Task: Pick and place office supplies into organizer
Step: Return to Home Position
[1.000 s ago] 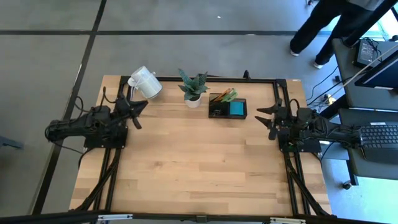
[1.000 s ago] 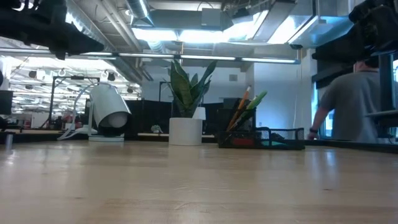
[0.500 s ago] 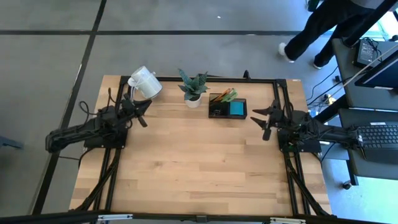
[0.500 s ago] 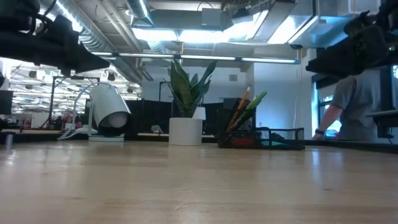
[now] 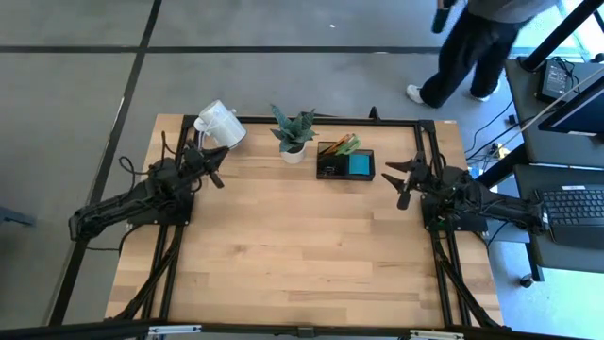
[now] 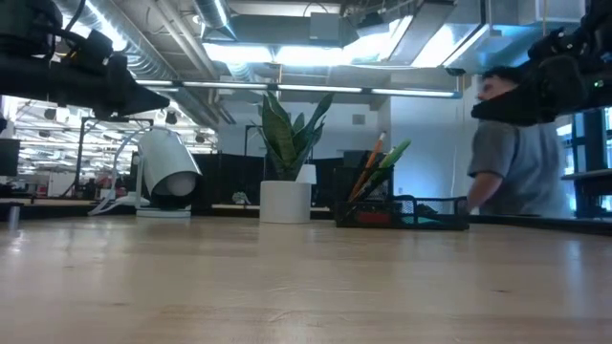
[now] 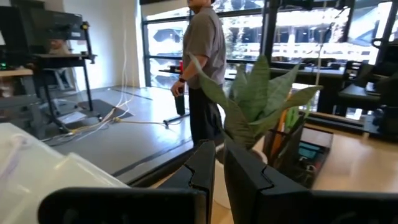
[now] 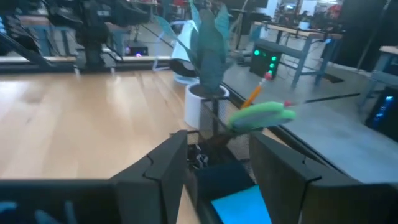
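The black organizer (image 5: 345, 164) stands near the table's far edge, right of centre, and also shows in the low view (image 6: 402, 212). A blue sticky-note pad (image 5: 360, 165) lies in its right compartment. An orange pencil (image 6: 371, 161) and a green cactus-shaped pen (image 8: 261, 115) stick up from its left part. My left gripper (image 5: 215, 168) hovers shut over the table's far left, on the near side of the lamp, well left of the organizer. My right gripper (image 5: 401, 184) is open in the air, just right of the organizer, its fingers pointing at it (image 8: 217, 163).
A white desk lamp with a tilted head stands at the far left corner. A white pot with a spiky plant (image 5: 293, 132) stands just left of the organizer. The wooden table (image 5: 302, 255) shows bare from centre to near edge. A person (image 5: 472, 38) walks beyond the far right corner.
Both arms have come down a little. My left gripper has shifted only slightly across the table. My right gripper has hardly moved across the table. The person behind the table has walked leftward.
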You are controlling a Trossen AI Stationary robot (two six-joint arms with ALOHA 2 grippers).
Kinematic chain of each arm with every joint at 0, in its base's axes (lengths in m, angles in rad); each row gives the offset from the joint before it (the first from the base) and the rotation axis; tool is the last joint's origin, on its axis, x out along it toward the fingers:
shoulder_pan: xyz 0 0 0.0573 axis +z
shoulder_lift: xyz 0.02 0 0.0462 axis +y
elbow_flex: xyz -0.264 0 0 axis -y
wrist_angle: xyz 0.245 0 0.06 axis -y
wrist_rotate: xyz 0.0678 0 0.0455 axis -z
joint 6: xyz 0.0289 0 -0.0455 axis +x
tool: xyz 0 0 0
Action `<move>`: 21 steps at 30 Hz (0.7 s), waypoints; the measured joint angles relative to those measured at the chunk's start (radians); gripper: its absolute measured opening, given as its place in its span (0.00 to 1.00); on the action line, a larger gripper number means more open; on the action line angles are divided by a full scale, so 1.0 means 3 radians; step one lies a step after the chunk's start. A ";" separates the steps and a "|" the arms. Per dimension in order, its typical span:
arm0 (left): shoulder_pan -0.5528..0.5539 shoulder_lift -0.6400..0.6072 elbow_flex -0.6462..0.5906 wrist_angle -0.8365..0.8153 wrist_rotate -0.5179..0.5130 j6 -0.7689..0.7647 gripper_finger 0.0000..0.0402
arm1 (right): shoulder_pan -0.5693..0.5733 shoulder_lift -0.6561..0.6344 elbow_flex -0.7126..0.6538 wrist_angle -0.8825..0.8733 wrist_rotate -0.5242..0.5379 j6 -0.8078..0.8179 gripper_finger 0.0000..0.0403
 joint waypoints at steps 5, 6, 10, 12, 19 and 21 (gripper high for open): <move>0.0079 0.0000 0.0000 0.0000 -0.0001 0.0015 0.07 | -0.0169 0.0014 -0.0072 0.0108 -0.0001 -0.0037 0.44; 0.0087 0.0001 0.0000 0.0000 -0.0002 0.0016 0.07 | -0.0207 0.0024 -0.0091 0.0179 0.0002 -0.0040 0.44; 0.0091 0.0003 0.0000 0.0000 -0.0009 0.0016 0.07 | -0.0336 0.0025 -0.0121 0.0304 0.0001 -0.0039 0.44; 0.0091 0.0003 0.0000 0.0000 -0.0017 0.0021 0.07 | -0.0386 0.0025 -0.0121 0.0305 0.0001 -0.0008 0.44; 0.0089 0.0004 0.0000 0.0001 -0.0052 0.0846 0.07 | -0.0437 0.0025 -0.0121 0.0303 0.0001 -0.0128 0.44; 0.0089 0.0004 0.0000 0.0001 -0.0052 0.1076 0.07 | -0.0437 0.0025 -0.0121 0.0303 -0.0003 -0.0127 0.44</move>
